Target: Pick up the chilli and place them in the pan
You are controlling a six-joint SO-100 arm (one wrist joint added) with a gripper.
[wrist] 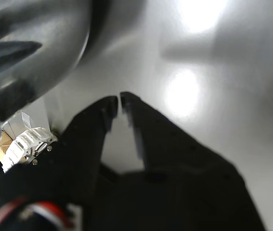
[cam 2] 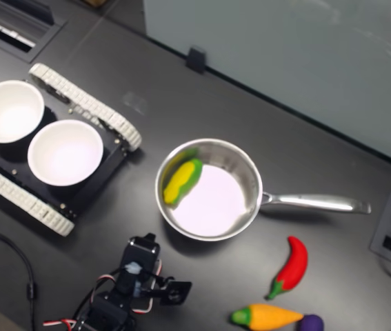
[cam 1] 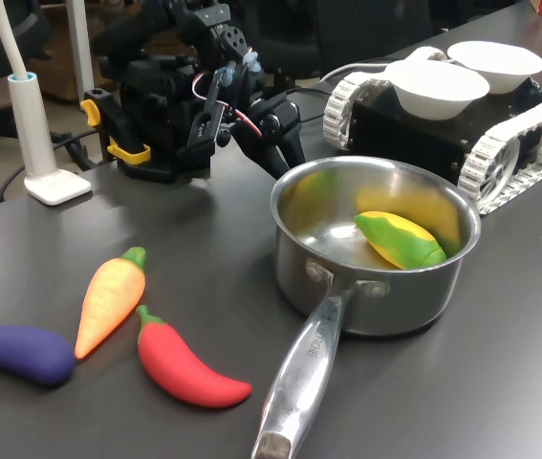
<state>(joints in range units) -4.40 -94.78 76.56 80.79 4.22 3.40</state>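
Note:
The red chilli (cam 1: pixel 189 368) with its green stem lies on the dark table, at the front left in the first exterior view, left of the pan's handle. It also shows in the second exterior view as chilli (cam 2: pixel 292 265), below the handle. The steel pan (cam 1: pixel 443 287) (cam 2: pixel 249 181) holds a yellow-green corn cob (cam 1: pixel 400 239). My black gripper (cam 1: pixel 285 153) (cam 2: pixel 176 290) hangs low by the pan's outer wall, far from the chilli. In the wrist view the gripper (wrist: pixel 120 98) is shut with nothing between its fingers, and the pan's wall (wrist: pixel 35 48) is beside it.
An orange carrot (cam 1: pixel 110 301) and a purple eggplant (cam 1: pixel 17 352) lie next to the chilli. A tracked vehicle (cam 1: pixel 519 134) carrying two white bowls (cam 1: pixel 438 86) stands behind the pan. A white lamp base (cam 1: pixel 55 186) sits at the first exterior view's left.

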